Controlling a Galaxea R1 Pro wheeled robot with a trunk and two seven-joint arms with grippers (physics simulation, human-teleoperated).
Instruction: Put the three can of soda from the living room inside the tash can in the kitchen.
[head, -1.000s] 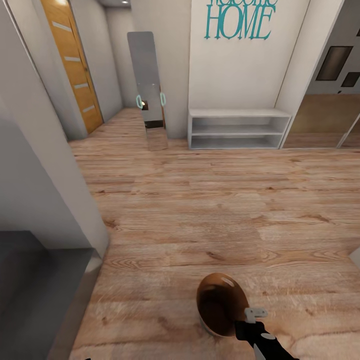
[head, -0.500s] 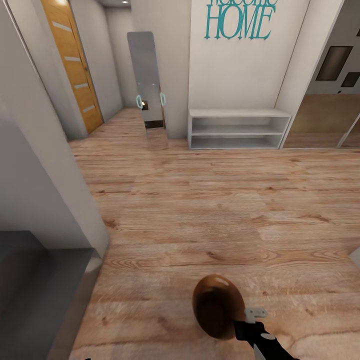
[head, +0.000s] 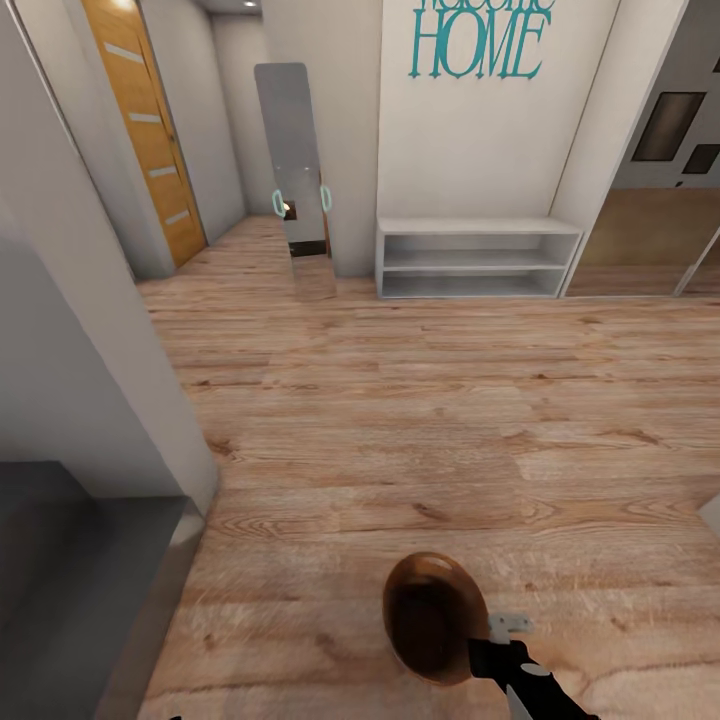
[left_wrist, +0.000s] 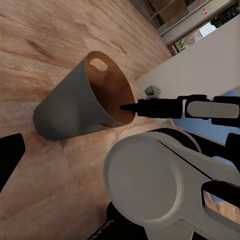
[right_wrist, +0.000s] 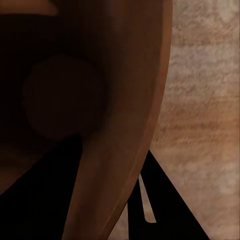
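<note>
Clamped on the rim of the small round bin (head: 432, 615), grey outside and brown inside, my right gripper (head: 492, 640) holds it tilted above the pale wood floor (head: 420, 420). Beyond stand a white low shelf (head: 478, 257) and a narrow mirror (head: 296, 180). My left gripper's state I cannot tell.

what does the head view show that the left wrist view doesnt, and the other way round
Head view alone: the hallway, with the teal HOME lettering, a white low shelf, a leaning mirror and an orange door.

Left wrist view alone: the trash can's grey outside and its oval handle slot; the can is tilted, its base near the floor.

Both: the trash can, its brown inside, the right gripper clamped over its rim, and the pale wood floor.
</note>
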